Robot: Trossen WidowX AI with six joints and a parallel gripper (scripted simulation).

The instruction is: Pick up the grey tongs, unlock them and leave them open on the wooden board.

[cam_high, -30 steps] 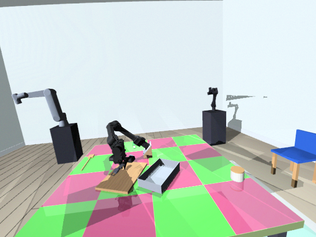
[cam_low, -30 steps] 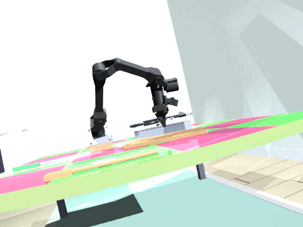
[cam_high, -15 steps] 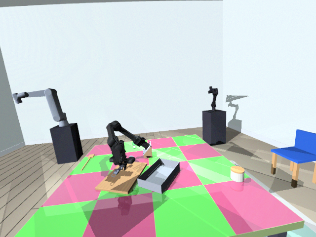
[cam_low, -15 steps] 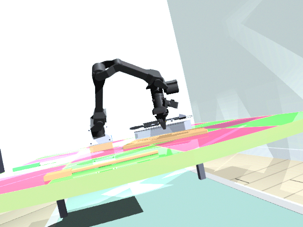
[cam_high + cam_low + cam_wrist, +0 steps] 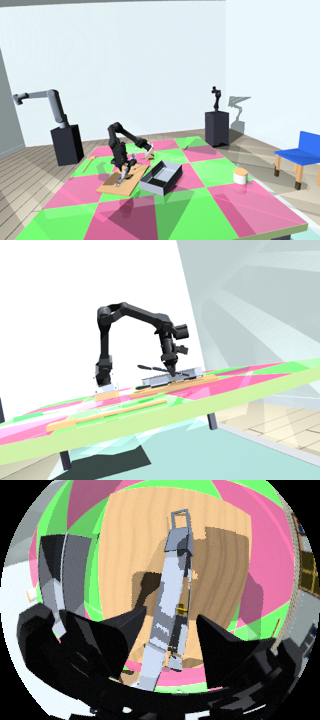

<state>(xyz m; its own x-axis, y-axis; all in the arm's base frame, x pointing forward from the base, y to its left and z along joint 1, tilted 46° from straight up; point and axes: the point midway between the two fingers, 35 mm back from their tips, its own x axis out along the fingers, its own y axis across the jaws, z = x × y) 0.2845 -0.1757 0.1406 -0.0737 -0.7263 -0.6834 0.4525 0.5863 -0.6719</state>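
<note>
The grey tongs (image 5: 123,175) (image 5: 158,368) (image 5: 167,587) are at the wooden board (image 5: 111,190) (image 5: 206,381) (image 5: 120,530). Their hinge end with the wire ring is low over the board's near end in the top view. In the exterior view their two arms stand apart in a V, one low along the board, the other tilted up; exact contact is unclear. My gripper (image 5: 126,167) (image 5: 172,374) (image 5: 172,614) points down and is open, its fingers either side of the upper arm with gaps in the wrist view. The roasting tin (image 5: 152,189) (image 5: 77,565) holds no tongs.
The tin stands close beside the board. A wooden spatula (image 5: 88,164) (image 5: 116,412) lies on the board's other side. A small wooden block (image 5: 149,155) (image 5: 106,395) is by my arm's base. A white pot with an orange lid (image 5: 240,177) stands far to the right in the top view.
</note>
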